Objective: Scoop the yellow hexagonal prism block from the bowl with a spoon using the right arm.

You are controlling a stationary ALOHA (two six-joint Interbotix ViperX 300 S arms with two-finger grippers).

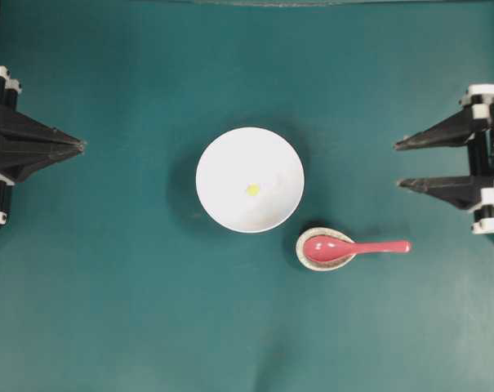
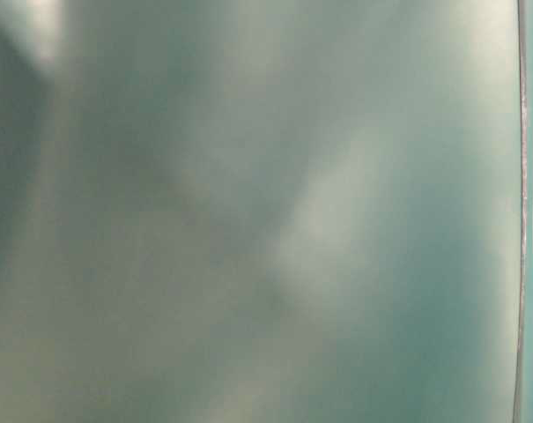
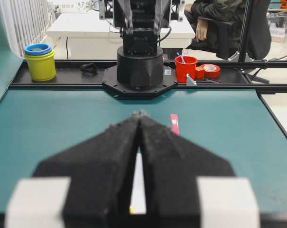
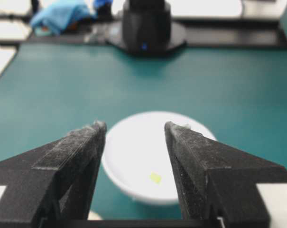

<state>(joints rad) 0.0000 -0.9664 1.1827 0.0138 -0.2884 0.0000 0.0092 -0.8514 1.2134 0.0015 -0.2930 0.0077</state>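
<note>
**Left hand parked at the table edge, right hand moving, spoon untouched**

The right hand (image 1: pixel 402 164) is moving at the right edge, its prongs spread apart and holding nothing. The left hand (image 1: pixel 81 146) sits at the opposite edge with its prongs pressed together. Nearest the right hand, the spoon (image 1: pixel 353 247) lies with its scoop in a small speckled dish (image 1: pixel 300 245), handle pointing right. Just beside the dish, the bowl (image 1: pixel 230 163) stands mid-table (image 1: pixel 108 310), the yellow block (image 1: pixel 252 189) lying near its centre.

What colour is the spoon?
Pink-red, glossy spoon; clearest in the overhead view.
</note>
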